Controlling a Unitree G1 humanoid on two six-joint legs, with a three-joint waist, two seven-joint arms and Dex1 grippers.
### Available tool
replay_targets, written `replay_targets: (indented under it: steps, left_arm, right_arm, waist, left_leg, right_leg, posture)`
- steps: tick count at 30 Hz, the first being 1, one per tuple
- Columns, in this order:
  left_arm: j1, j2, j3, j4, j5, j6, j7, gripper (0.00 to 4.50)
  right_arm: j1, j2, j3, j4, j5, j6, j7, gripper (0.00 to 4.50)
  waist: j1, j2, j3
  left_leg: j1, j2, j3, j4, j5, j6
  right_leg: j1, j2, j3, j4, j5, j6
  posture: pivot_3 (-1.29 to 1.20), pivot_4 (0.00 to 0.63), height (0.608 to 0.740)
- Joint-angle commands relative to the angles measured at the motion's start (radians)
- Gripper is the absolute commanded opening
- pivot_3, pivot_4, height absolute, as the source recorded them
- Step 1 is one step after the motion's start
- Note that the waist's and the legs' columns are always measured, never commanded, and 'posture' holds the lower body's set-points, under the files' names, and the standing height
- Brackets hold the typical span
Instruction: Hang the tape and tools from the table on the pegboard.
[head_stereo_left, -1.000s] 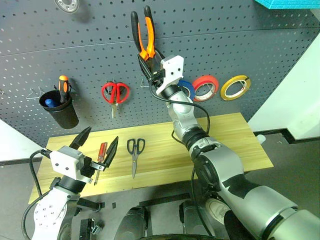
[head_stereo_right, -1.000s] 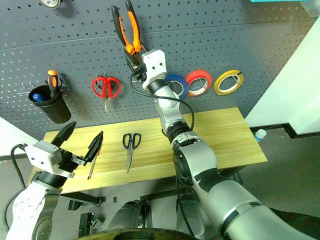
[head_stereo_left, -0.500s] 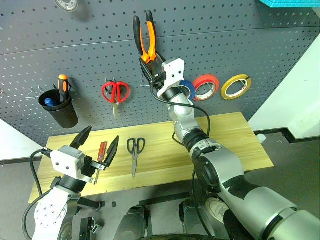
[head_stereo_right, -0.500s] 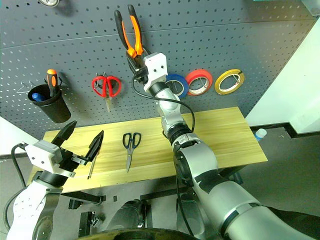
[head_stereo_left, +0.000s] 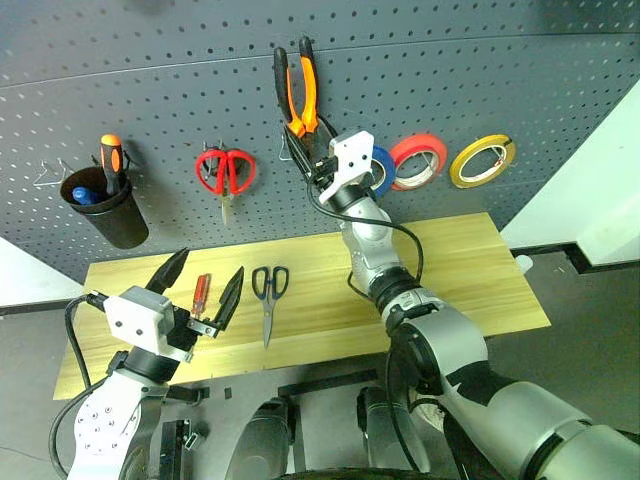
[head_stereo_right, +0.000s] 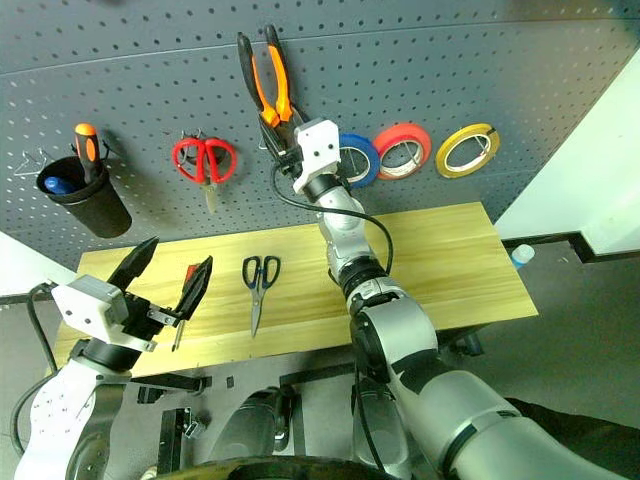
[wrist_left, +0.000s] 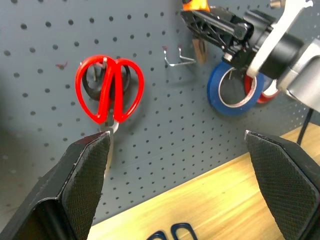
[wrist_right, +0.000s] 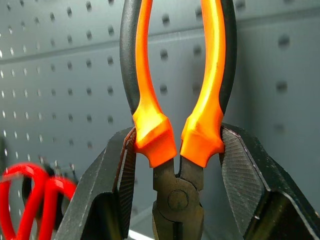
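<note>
Lowered slightly toward a bare hook (head_stereo_left: 290, 152), right gripper (head_stereo_left: 312, 152) clenches the pliers (head_stereo_left: 298, 90); yellow tape (head_stereo_left: 482, 160) hangs on the pegboard (head_stereo_left: 520, 80); screwdriver (head_stereo_left: 199, 296) and scissors (head_stereo_left: 268, 296) remain on the table (head_stereo_left: 470, 270); left gripper (head_stereo_left: 205, 290) gapes empty.

Dark grey perforated pegboard (head_stereo_left: 480, 70): bare panel is offered along its upper right; a bare metal hook (wrist_left: 176, 61) is flanked by the red-handled scissors (head_stereo_left: 226, 173) and the blue tape roll (wrist_left: 235, 92). That gap is crowded by the right gripper (wrist_right: 175, 150), clamped on the orange-and-black-handled pliers (head_stereo_left: 298, 88). Light yellow wooden table (head_stereo_left: 470, 270): its right half is left open; its left half is occupied by the dark-handled scissors (head_stereo_left: 269, 295), the slim red-handled screwdriver (head_stereo_left: 200, 298) and the spread left gripper (head_stereo_left: 200, 290).
</note>
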Motion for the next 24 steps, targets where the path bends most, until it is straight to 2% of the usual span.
replay_targets:
  steps: [1,13,24]
  left_arm:
    - [-0.014,0.001,-0.005,-0.019,0.008,-0.005,0.006,4.5]
    - [-0.059,-0.011,0.051,-0.035,0.033,-0.019,0.063,4.5]
    - [-0.02,-0.03,0.07,-0.061,0.041,-0.035,0.085,4.5]
  right_arm:
    - [-0.017,0.005,0.009,-0.075,0.006,-0.021,0.005,2.1]
    - [-0.075,-0.005,-0.008,-0.028,0.018,-0.031,0.03,2.1]
    - [-0.114,0.0,-0.001,0.046,-0.013,-0.048,0.011,2.1]
  waist:
    - [0.0,0.0,0.003]
    - [0.0,-0.001,0.006]
    - [0.007,-0.003,0.008]
  left_leg:
    - [0.0,0.0,0.0,0.0,0.0,0.0]
    - [-0.001,0.0,0.0,0.0,0.0,0.0]
    - [-0.001,0.0,0.0,-0.001,0.0,0.0]
  right_leg:
    - [-0.001,0.0,0.0,0.0,0.0,0.0]
    - [-0.001,0.0,0.0,0.0,0.0,0.0]
    - [-0.001,0.0,0.0,-0.001,0.0,0.0]
  posture:
    - [0.0,0.217,0.739]
    - [0.04,0.204,0.739]
    - [0.06,0.209,0.739]
